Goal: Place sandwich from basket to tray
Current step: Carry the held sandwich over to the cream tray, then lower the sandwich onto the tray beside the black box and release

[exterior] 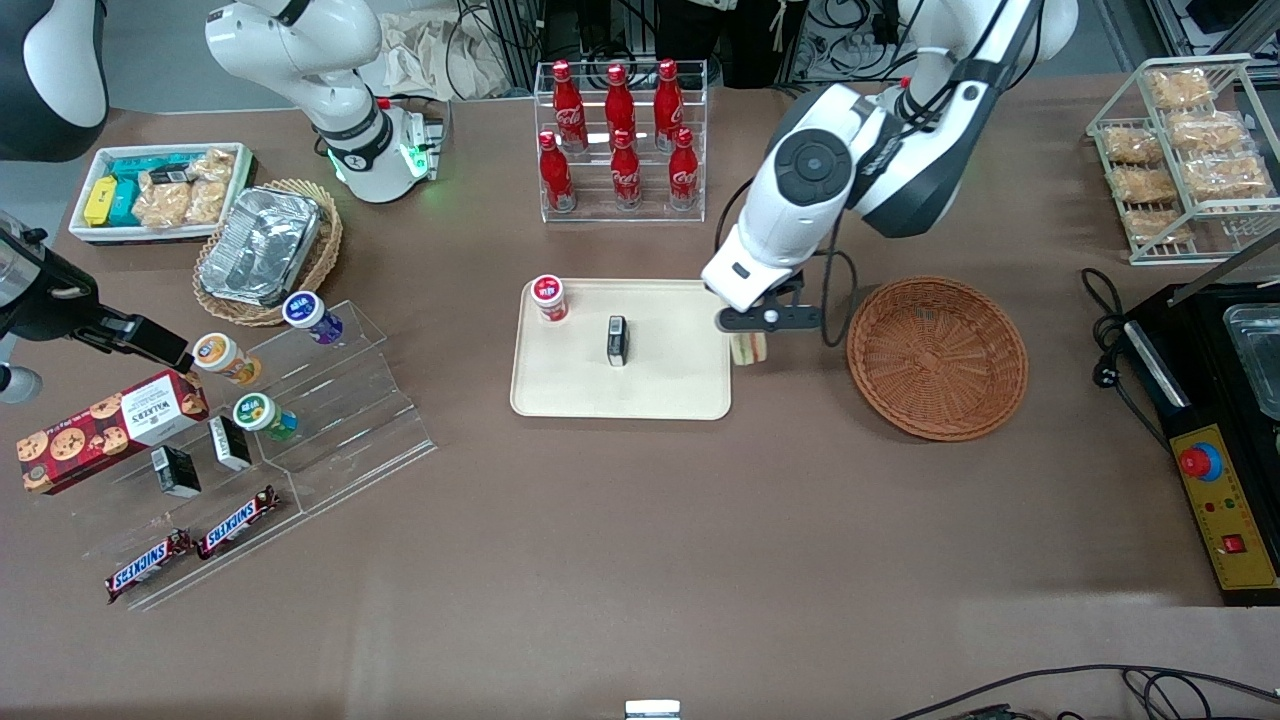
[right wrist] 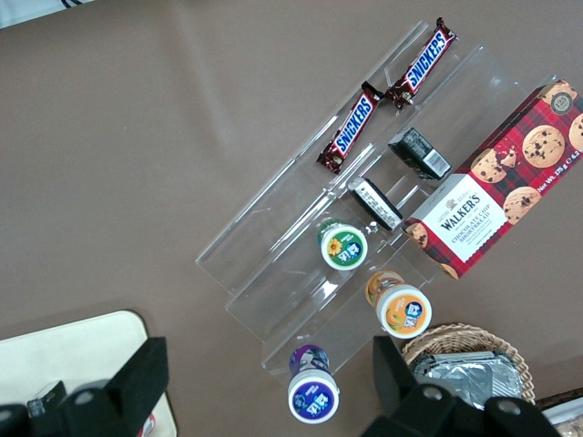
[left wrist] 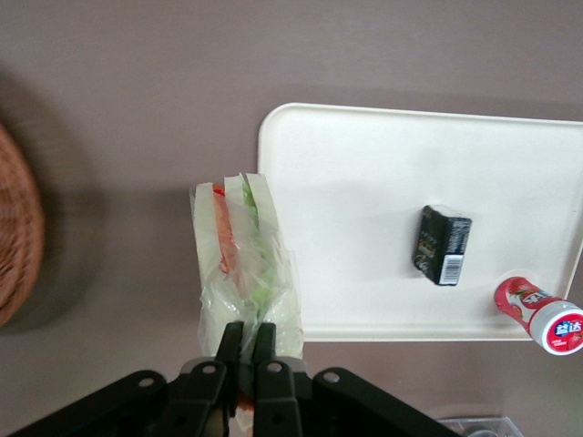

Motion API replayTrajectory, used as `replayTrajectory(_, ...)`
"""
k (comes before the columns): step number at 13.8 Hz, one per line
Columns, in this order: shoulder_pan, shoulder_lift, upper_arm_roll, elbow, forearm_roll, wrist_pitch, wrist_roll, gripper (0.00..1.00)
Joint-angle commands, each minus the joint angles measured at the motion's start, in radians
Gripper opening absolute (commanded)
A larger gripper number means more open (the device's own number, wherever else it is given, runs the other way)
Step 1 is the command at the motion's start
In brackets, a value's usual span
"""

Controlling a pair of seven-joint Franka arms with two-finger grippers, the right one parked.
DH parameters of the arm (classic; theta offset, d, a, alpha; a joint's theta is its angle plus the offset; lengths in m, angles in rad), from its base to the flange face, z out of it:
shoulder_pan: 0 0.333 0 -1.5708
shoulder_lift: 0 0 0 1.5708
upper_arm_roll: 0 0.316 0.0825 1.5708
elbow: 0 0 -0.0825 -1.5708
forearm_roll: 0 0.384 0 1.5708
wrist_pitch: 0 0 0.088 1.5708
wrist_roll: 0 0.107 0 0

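The gripper [left wrist: 248, 350] has its fingers [left wrist: 230, 346] clamped on the sandwich [left wrist: 244, 269] over the tray [exterior: 660, 400] edge; basket [exterior: 937, 357] stands apart; bare counter [exterior: 790, 440] between.

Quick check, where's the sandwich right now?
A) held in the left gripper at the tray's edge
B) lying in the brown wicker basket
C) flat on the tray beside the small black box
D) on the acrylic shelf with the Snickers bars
A: the gripper is shut on the sandwich, which hangs at the edge of the tray; the basket holds nothing.
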Motion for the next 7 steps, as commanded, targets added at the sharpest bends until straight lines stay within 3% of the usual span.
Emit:
replayTrajectory(1,-0.023,0.055,0.005,-0.001,-0.006,0.088,0.029,0.0)
replayTrajectory(7,-0.062,0.162,0.005,-0.004,-0.006,0.22,0.03,0.0)
